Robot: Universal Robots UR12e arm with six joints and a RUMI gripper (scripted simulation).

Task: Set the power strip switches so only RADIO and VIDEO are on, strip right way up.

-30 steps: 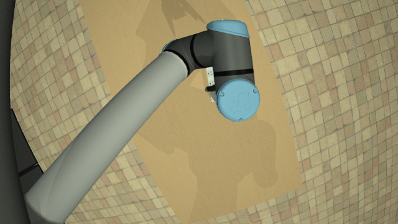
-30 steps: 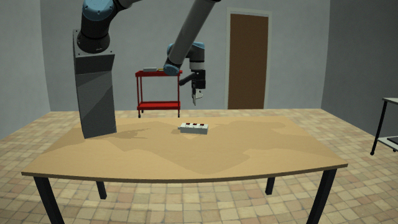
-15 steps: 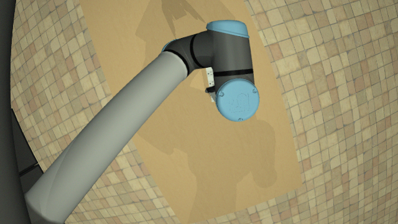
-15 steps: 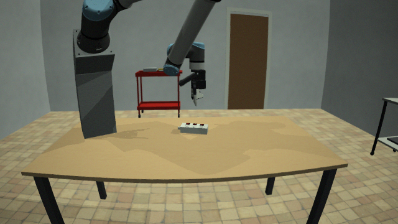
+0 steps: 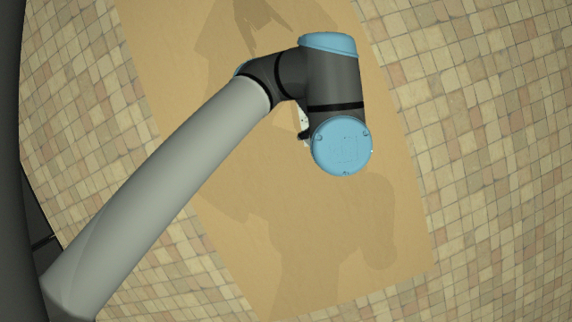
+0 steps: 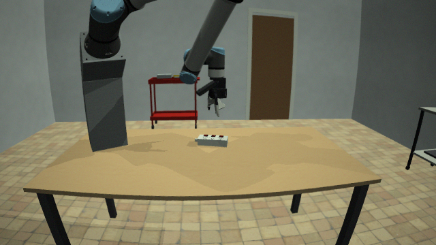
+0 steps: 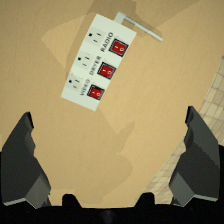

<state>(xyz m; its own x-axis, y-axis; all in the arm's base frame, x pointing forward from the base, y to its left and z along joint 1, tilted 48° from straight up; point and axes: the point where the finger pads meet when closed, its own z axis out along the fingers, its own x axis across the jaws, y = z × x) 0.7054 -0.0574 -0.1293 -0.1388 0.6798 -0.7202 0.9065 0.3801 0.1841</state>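
Note:
A white power strip (image 7: 85, 70) (image 6: 212, 140) lies the right way up on the wooden table (image 6: 170, 170) (image 7: 150, 125) (image 5: 313, 224). It has three red rocker switches: RADIO (image 7: 119, 48), DRYER (image 7: 106, 71) and VIDEO (image 7: 95, 92). I cannot tell which of them are on. My gripper (image 6: 216, 110) (image 7: 108, 110) is open and empty. It hangs well above the strip and points down, with the strip ahead of the fingertips in the wrist view. In the top view the arm's wrist hides all but a white sliver of the strip (image 5: 303, 117).
The arm's grey pedestal (image 6: 103, 102) stands on the table's back left. A red cart (image 6: 174, 99) and a brown door (image 6: 270, 68) are behind the table. A grey side table (image 6: 426, 136) stands at the far right. The table's edge and the tiled floor (image 7: 212, 90) show to the right in the wrist view.

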